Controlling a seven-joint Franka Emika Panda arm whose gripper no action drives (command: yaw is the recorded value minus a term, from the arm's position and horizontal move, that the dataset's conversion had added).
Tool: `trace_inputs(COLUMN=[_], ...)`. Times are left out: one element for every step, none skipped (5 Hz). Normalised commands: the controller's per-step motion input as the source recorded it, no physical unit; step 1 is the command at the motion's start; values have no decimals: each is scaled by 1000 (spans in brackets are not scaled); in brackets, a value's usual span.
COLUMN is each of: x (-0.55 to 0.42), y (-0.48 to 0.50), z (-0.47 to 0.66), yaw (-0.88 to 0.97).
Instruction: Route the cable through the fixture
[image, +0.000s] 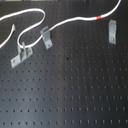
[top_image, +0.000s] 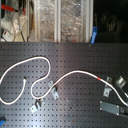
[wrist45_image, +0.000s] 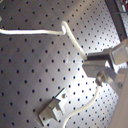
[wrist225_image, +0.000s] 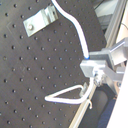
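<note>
The white cable (image: 75, 21) lies in loops across the black perforated board. Its red band (image: 100, 17) is near the first exterior view's upper right. In the second exterior view the cable (top_image: 75, 74) runs from a loop on the left to the red band (top_image: 105, 80) on the right. Three metal fixtures stand on the board (image: 45, 36) (image: 21, 54) (image: 112, 31). The gripper (wrist225_image: 95, 70) shows in both wrist views (wrist45_image: 102, 70) and partly at the second exterior view's right edge. The cable (wrist225_image: 80, 35) runs straight into its fingers, which look shut on it. A short loop (wrist225_image: 65, 95) hangs past them.
The board (image: 75, 90) stretches toward the first exterior view's bottom. A grey block (top_image: 113, 107) sits at the second exterior view's lower right. Shelves with clutter (top_image: 50, 20) stand behind the board. One fixture shows in each wrist view (wrist45_image: 55, 107) (wrist225_image: 42, 20).
</note>
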Motion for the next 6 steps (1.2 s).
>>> trace_inputs(x=[-70, -6, -56, -126, -99, -118], y=[11, 9, -117, -191, -198, -207], z=[-2, 0, 196, 252, 245, 253], yaw=[-49, 69, 217, 206, 226, 129])
